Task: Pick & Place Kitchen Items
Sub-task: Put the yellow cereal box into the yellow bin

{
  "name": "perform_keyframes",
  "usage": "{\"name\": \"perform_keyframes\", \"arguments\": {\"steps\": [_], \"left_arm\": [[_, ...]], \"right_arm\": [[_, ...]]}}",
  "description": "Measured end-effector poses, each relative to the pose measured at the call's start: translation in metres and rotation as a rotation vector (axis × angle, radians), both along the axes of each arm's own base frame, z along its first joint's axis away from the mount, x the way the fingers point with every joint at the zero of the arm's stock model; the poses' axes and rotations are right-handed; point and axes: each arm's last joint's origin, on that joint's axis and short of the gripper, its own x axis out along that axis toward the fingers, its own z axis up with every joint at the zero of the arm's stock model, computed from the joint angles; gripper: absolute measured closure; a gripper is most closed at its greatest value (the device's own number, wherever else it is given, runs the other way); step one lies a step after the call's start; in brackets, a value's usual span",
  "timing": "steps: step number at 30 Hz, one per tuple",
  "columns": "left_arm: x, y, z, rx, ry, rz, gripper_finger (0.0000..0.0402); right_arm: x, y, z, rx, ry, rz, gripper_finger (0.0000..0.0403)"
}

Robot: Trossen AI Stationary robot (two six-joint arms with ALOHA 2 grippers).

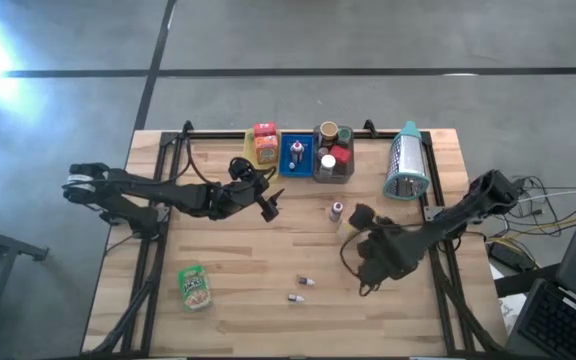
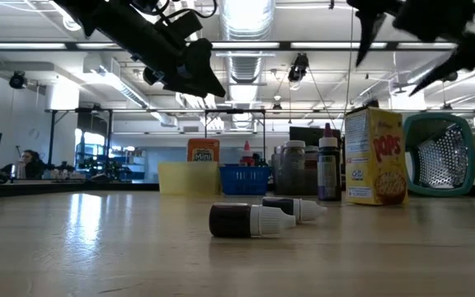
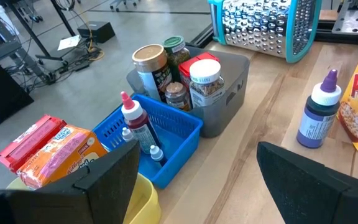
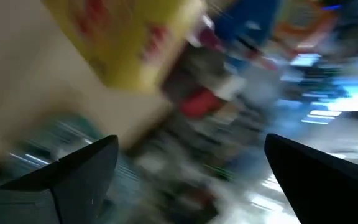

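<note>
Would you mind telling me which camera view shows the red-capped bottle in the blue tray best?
The left wrist view: the red-capped bottle stands close, upright in the blue tray. The high view reduces it to a speck, the low view shows only its top, and the right wrist view is blurred.

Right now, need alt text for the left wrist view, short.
Open left pincer, empty, above a wooden table, facing a blue basket of small bottles, a grey bin of jars, and snack packs in a yellow tray. Purple-capped bottle and steel grater beyond.

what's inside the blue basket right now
The blue basket holds a red-capped bottle standing and two small white-tipped dropper vials. Its near wall hides the floor and anything lower.
</note>
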Motion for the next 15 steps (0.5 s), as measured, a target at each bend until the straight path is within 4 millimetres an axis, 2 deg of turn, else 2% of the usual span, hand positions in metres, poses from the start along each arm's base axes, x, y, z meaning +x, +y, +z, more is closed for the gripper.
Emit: {"name": "perform_keyframes", "arguments": {"steps": [5, 9, 12, 15], "left_arm": [[0.0, 0.0, 0.0, 0.0, 0.001, 0.0, 0.0073], [0.0, 0.0, 0.0, 0.0, 0.001, 0.0, 0.0073], [0.0, 0.0, 0.0, 0.0, 0.001, 0.0, 0.0073], [0.0, 0.0, 0.0, 0.0, 0.001, 0.0, 0.0073]], "right_arm": [[0.0, -0.003, 0.033, 0.521, -0.109, -0.191, 0.0003], [-0.006, -0.015, 0.06, 0.867, -0.35, -0.273, 0.0003], [-0.014, -0.023, 0.068, 1.032, -0.44, -0.272, 0.0003], [-0.024, -0.033, 0.069, 1.107, -0.474, -0.27, 0.0003]]}}
